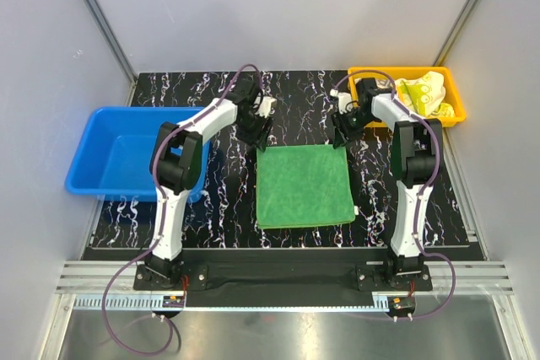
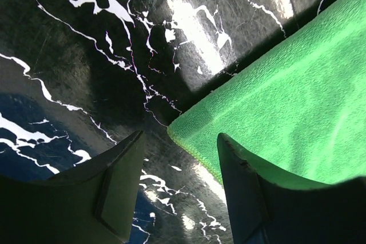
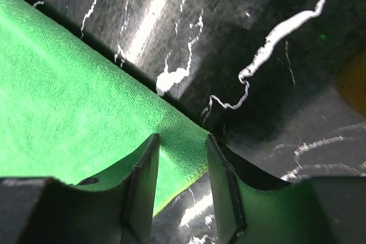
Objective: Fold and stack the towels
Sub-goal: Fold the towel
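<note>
The plain green towel (image 1: 304,185) lies flat, folded to a square, in the middle of the black marbled table (image 1: 219,208). My left gripper (image 1: 256,138) hovers open over its far left corner (image 2: 180,131), which lies between the jaws. My right gripper (image 1: 340,139) is open over the far right corner (image 3: 194,135), its jaws straddling that corner. The pale yellow towel with green cartoon print (image 1: 424,95) lies crumpled in the orange bin (image 1: 451,90). The cream "RABBIT" towel is out of view.
A blue bin (image 1: 118,158) stands at the left edge of the table. The orange bin sits at the far right corner. Grey walls close in the back and sides.
</note>
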{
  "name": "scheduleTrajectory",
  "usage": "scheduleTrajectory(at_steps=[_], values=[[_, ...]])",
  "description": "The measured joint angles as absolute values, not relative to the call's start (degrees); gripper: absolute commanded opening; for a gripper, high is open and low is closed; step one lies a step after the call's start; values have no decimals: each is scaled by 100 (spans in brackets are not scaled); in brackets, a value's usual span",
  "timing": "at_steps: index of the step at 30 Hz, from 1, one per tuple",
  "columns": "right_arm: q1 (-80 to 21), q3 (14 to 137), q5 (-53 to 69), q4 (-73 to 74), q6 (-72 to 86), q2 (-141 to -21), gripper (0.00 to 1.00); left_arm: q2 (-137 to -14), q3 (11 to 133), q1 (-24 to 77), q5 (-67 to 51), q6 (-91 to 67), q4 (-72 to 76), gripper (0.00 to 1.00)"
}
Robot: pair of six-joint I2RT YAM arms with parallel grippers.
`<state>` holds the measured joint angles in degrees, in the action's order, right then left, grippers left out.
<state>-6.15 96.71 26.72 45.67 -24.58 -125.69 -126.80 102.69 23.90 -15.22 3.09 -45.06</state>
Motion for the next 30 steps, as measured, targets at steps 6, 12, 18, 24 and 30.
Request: scheduleTrajectory(at_steps=[6, 12, 18, 24, 30], values=[[-532, 9824, 2738, 4735, -2600, -12571, 46, -12866, 10442, 2390, -1522, 438, -4541, 58], [-523, 9878, 2709, 4794, -2676, -12571, 47, -12951, 10547, 2390, -1555, 561, -4578, 57], [-502, 10001, 2663, 4816, -2746, -12680, 41, -13067, 10757, 2390, -1610, 659, -4641, 37], [-458, 10071, 2689, 4899, -2783, -12849, 38, -13255, 10925, 2390, -1699, 735, -4720, 14], [-449, 10071, 2711, 4941, -2829, -12853, 26, -13310, 11052, 2390, -1776, 773, -4821, 0]])
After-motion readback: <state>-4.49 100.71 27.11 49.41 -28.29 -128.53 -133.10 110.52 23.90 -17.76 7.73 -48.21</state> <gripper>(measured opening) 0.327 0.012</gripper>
